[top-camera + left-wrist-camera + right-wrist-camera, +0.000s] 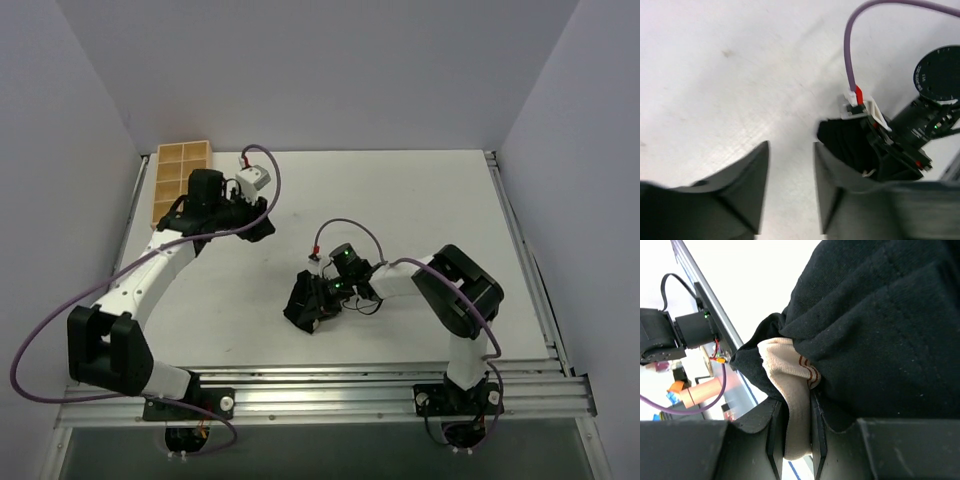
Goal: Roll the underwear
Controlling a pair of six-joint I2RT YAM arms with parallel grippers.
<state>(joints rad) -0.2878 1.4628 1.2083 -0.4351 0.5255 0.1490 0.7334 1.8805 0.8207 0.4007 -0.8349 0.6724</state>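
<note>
Centre of counter [420, 200]: waistband pinch

Right claw [797, 440] clamps the underwear [880, 325] by its tan waistband [790, 375], bundle mid-frame. Left claw [790, 190] parted, empty, upper left. I'd hold fabric taut and rotate slowly so layers stack.

We see a white table [420, 190], a tan wooden compartment tray [184, 164] at its far left corner — close against the pale wall [60, 150], aluminium rails [330, 392] along our near edge, another down the right side.
</note>
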